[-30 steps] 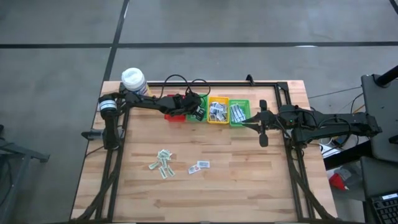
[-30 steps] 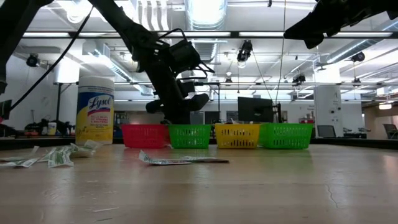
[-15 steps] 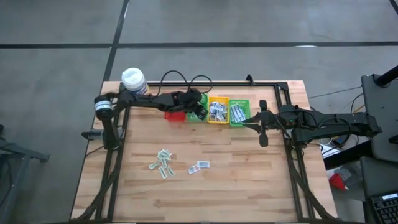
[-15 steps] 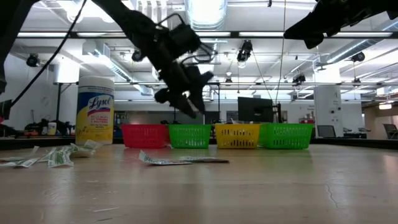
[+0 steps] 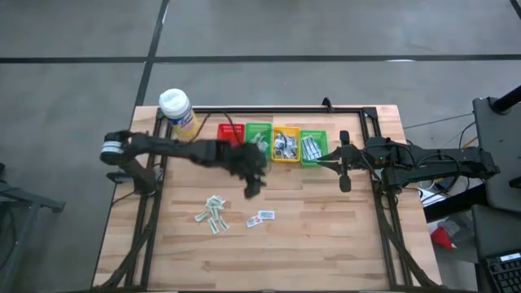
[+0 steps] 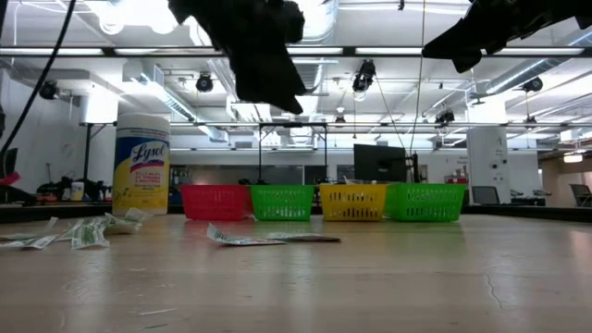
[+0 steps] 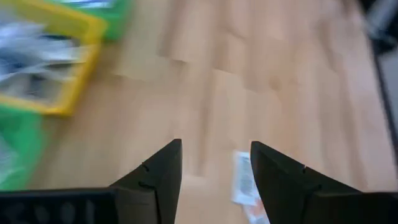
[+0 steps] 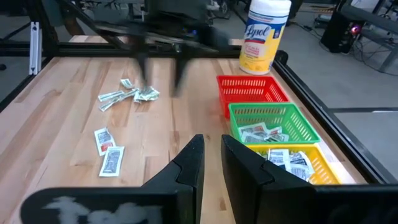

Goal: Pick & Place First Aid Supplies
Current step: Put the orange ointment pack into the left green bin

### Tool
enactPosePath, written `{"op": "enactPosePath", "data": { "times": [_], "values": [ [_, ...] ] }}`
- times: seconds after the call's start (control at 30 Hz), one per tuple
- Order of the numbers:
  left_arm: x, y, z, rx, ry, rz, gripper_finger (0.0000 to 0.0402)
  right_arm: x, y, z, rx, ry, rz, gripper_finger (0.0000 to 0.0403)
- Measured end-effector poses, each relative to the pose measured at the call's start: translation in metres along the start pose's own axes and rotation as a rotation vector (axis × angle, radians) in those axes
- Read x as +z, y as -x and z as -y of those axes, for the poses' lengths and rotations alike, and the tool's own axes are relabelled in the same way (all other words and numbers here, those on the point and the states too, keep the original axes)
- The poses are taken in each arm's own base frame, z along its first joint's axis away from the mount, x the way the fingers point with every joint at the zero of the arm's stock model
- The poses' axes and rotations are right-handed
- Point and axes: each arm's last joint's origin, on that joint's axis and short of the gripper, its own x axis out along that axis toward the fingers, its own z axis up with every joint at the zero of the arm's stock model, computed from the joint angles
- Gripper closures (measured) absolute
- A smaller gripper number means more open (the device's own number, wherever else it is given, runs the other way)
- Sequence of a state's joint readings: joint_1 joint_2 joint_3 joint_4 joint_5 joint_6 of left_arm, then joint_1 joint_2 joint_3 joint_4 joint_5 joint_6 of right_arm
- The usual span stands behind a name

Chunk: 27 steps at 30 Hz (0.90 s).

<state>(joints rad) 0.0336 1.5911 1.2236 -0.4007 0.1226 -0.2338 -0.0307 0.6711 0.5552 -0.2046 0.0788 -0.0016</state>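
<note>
Several small white paper packets (image 5: pixel 213 213) lie loose on the wooden bench (image 5: pixel 326 236) below the empty left tool (image 5: pixel 251 187), fingers apart. Others lie in three of the four plastic baskets (image 5: pixel 286 145) behind it. Right tool (image 5: pixel 344 167) waits nearly closed beside the baskets, empty.

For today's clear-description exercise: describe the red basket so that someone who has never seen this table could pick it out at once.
Start at the tall yellow bottle with the white cap at the table's far left corner. A row of four small plastic baskets runs from it along the far edge; the red basket is the one nearest the bottle. It is the only red one, its neighbours being green, yellow and green.
</note>
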Motion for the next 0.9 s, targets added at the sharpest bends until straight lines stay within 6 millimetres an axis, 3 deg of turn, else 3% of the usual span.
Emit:
{"op": "enactPosePath", "data": {
  "times": [0.2, 0.4, 0.53, 0.9],
  "values": [
    [-0.018, -0.007, 0.057, -0.046, -0.200, -0.020, 0.0219, 0.000, 0.000, 0.000, 0.000, 0.001, 0.000, 0.0351],
    [-0.030, -0.017, 0.091, -0.046, -0.279, 0.026, 0.0219, 0.000, 0.000, 0.000, 0.000, 0.001, 0.000, 0.0351],
    [-0.033, -0.027, 0.101, -0.068, -0.296, 0.043, 0.0219, 0.000, 0.000, 0.000, 0.000, 0.001, 0.000, 0.0351],
    [-0.039, -0.041, 0.104, -0.072, -0.272, 0.023, 0.0219, 0.000, 0.000, 0.000, 0.000, 0.000, 0.001, 0.0351]
  ]
}}
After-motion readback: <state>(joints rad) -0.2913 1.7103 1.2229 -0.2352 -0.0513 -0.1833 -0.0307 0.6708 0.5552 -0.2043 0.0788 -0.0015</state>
